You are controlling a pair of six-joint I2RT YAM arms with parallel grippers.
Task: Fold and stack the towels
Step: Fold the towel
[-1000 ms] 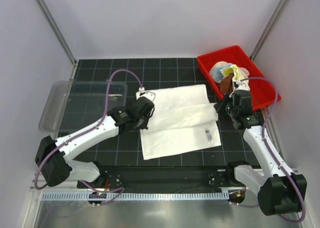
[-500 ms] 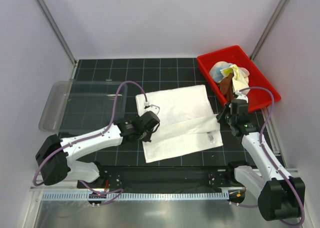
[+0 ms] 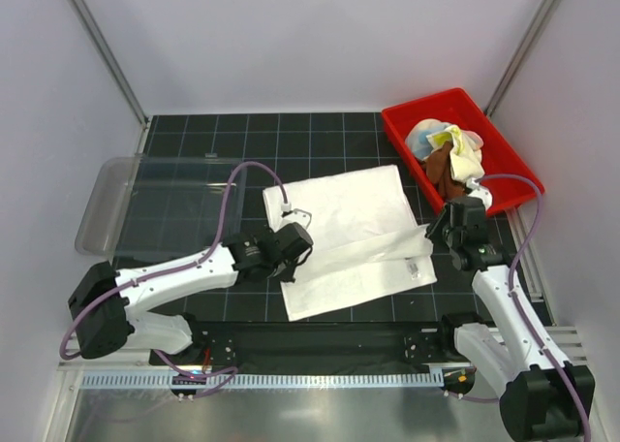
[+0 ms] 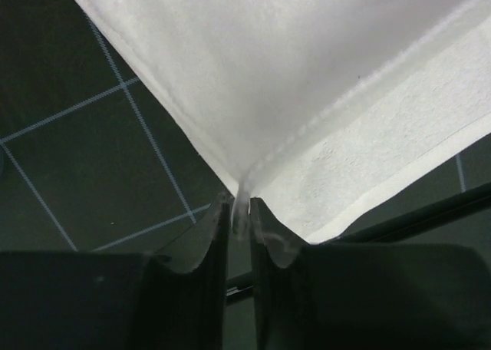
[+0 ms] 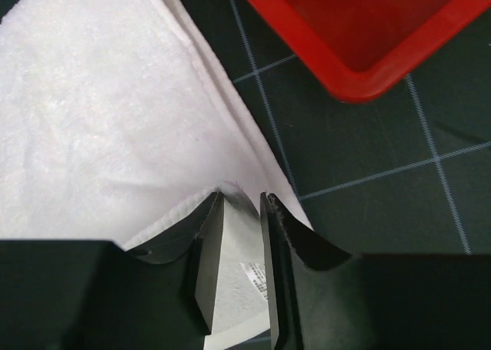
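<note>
I am watching both arms finishing a pull. Over the last second the left end effector [image 4: 240, 209] and the right end effector [image 5: 242, 202] have been dragging the far edge of the white towel [image 3: 354, 231] toward me. The leading edge of its upper layer is still raised above the lower one, well short of the near edge.

The left one is pinching a corner of the towel between nearly closed fingers. The right one is standing narrowly parted at the opposite corner, with the label [image 5: 255, 277] of the lower layer showing in the gap. I cannot tell whether it is gripping anything.

I am judging the first fold as still being laid, with letting go as the likely next step.

The other towels [image 3: 446, 151], brown, yellow and pastel, are waiting bunched in the red bin [image 3: 431, 101] at the far right. The surface [image 3: 320, 137] is showing black with a pale grid, and a clear tray [image 3: 107, 200] is sitting on its left side. Plain pale walls [image 3: 310, 35] and slanting metal posts [image 3: 102, 49] are closing the room in.
</note>
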